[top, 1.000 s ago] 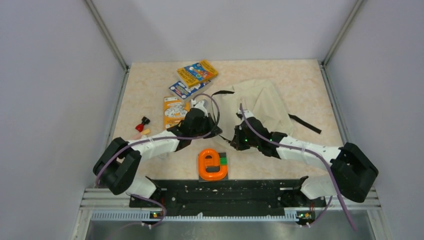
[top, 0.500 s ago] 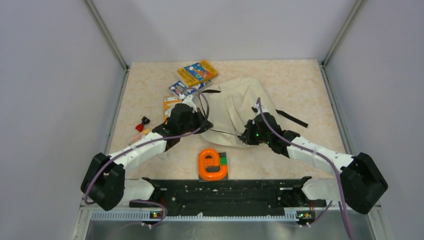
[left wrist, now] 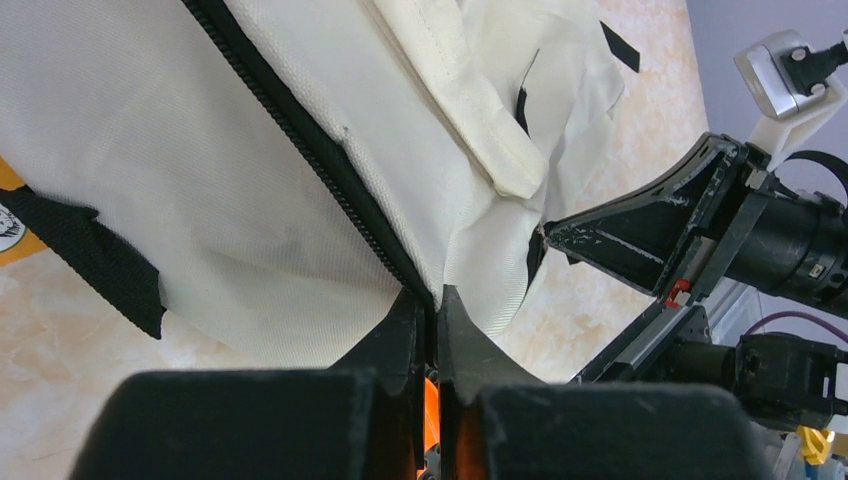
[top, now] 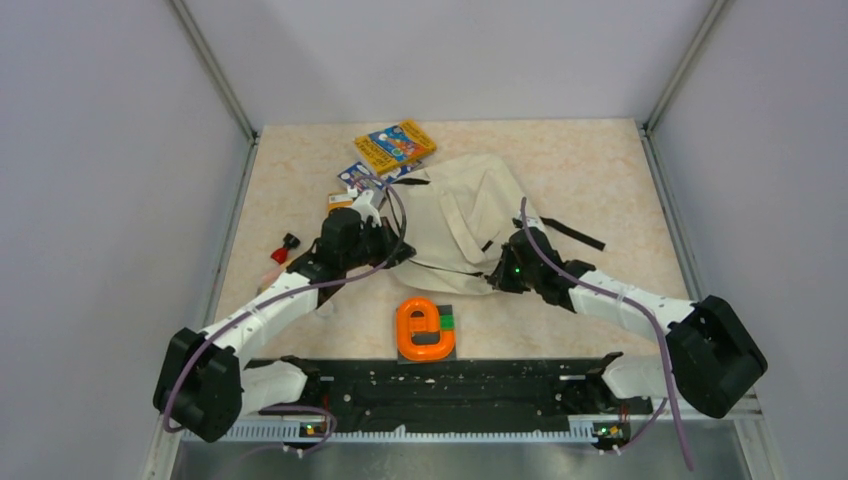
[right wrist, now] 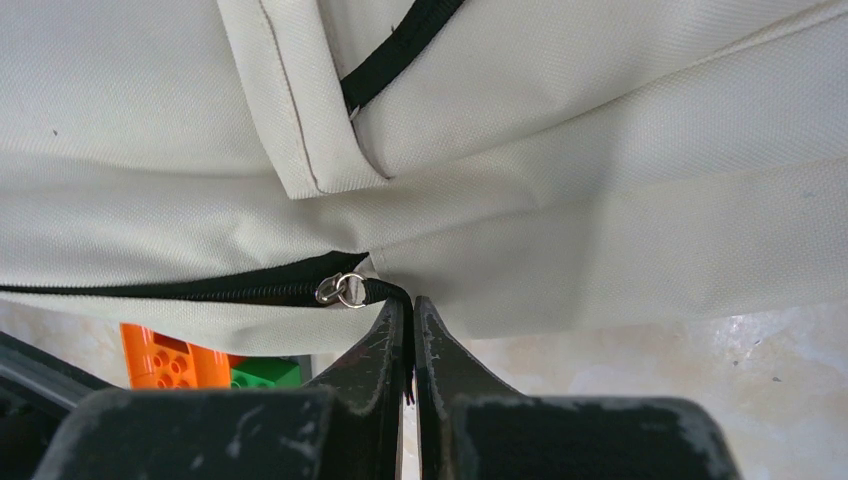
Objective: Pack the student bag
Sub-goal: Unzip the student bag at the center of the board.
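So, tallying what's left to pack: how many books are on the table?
3: a yellow book farthest back, a blue book just nearer, an orange book mostly behind the left arm. Others may hide under the backpack.

Right gripper (right wrist: 410,306) tight on the black zipper tab (right wrist: 386,289) of the student bag (right wrist: 600,200), orange block (right wrist: 165,365) beyond.

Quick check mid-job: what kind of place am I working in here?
Probably a lab robot cell, not a classroom: plain grey wall panels in metal framing enclose the tabletop, with a black mounting rail at its near edge.
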Controlling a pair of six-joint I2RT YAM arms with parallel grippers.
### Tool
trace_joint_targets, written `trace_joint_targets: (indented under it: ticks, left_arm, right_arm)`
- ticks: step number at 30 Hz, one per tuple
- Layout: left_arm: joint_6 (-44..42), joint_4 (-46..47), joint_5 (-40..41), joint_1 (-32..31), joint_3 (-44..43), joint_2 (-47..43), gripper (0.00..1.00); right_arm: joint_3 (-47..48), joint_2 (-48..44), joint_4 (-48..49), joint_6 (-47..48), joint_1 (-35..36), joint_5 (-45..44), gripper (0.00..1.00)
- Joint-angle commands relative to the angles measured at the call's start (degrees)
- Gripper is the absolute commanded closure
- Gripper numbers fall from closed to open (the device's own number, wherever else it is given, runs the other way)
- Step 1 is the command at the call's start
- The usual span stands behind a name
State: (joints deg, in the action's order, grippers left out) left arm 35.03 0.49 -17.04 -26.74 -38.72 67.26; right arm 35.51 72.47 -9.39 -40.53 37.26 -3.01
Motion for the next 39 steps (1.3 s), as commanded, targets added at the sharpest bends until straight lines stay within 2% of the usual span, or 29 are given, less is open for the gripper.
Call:
trace_joint_targets:
  ticks: [1,4,5,6,7,8,9,10,12,15,19,22,26,32,39]
  left_arm:
    - [-4.21,2.52,-1.39,1.87,-0.08,-3.49,1.0]
    - [-5.43,1.62,-4.99,1.87,-0.33,-2.79,1.0]
    - [-5.73,0.9,-5.73,1.89,-0.68,-2.77,0.93]
    - [-5.8,-0.05,-5.89,1.87,-1.05,-2.92,0.76]
    - [-5.96,-1.6,-5.45,1.88,-1.43,-3.42,0.57]
    - [-6.17,-3.06,-4.7,1.87,-1.79,-4.29,0.41]
    - [-6.35,-4.34,-3.38,1.96,-2.17,-5.43,0.3]
    - [-6.04,-6.2,-1.52,1.96,-2.67,-6.88,0.23]
    - [-5.98,-9.78,1.96,2.31,-3.92,-9.67,0.15]
    - [-6.59,-15.83,3.43,4.84,-6.23,-12.93,0.07]
    - [-10.46,-26.65,-2.6,11.08,-12.38,-11.85,0.05]
    - [-14.63,-32.11,-2.8,13.96,-16.13,-10.5,0.05]
    - [-19.52,-35.59,4.78,15.57,-18.88,-10.24,0.05]
    - [-23.51,-33.23,19.04,15.82,-15.52,-12.82,0.05]
    - [-24.13,-32.58,21.42,16.11,-13.14,-14.94,0.05]
  right_arm:
    - [-0.98,0.14,-5.06,-0.69,-2.27,-7.44,1.0]
    - [-0.47,-0.41,-4.59,0.72,-2.28,-6.24,1.0]
    - [-0.07,-0.64,-4.7,1.63,-2.28,-5.59,1.0]
    - [0.64,-1.11,-5.17,2.64,-2.27,-5.06,1.0]
    - [1.43,-1.57,-6.03,3.68,-2.27,-4.81,0.92]
    - [2.21,-2.37,-6.72,4.91,-2.27,-4.63,0.76]
    - [2.95,-3.29,-7.32,6.47,-2.27,-4.34,0.6]
    - [3.63,-4.23,-7.8,7.91,-2.27,-3.99,0.46]
    - [5.37,-5.98,-8.26,10.87,-2.27,-2.18,0.31]
    - [7.38,-7.42,-7.02,14.61,-2.19,2.13,0.25]
    - [10.81,-4.8,-3.67,17.33,0.19,6.81,0.24]
    - [15.38,-0.3,-1.85,19.59,6.7,4.62,0.24]
    - [24.63,8.5,-1.68,22.55,14.1,-0.7,0.24]
    - [37.98,22.98,-5.09,26.66,19.3,-8.27,0.24]
    - [48.26,35.1,-10.56,29.9,21.43,-14.49,0.24]
